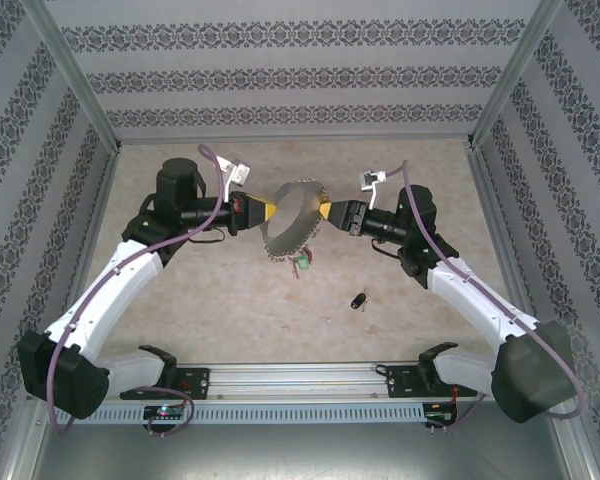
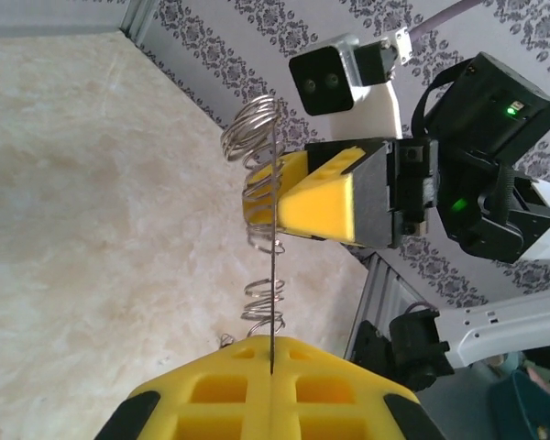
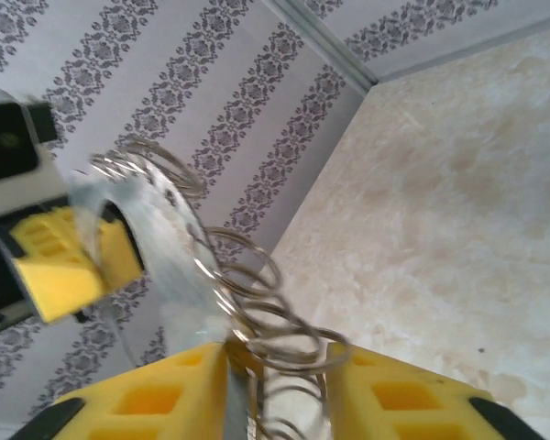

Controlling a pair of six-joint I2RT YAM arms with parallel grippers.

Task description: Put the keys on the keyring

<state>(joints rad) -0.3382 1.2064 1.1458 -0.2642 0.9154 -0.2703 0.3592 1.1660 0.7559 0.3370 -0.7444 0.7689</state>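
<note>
There is one keyring (image 1: 296,218), a wide silvery loop with small wire coils along its edge; it hangs in the air above the middle of the table (image 1: 230,310), stretched between my two grippers. My left gripper (image 1: 270,212) has it by the left edge; from the left wrist I see my two yellow fingers pressed together on the thin metal, which stands edge-on straight up from them, so this one is clamped on the keyring. My right gripper (image 1: 323,212) meets the opposite edge; from the right wrist its two fingers (image 3: 403,394) stand apart with a clear gap, the coils sitting loose between them, so it is parted around the keyring rather than pinching it. Of the keys I count at least three; the red-headed and green-headed keys sit just under the keyring's near edge, and I cannot tell whether they hang from the loop or lie on the table; the black-headed key (image 1: 359,299) lies alone on the table, nearer my bases and a little to the right, apart from both grippers.
</note>
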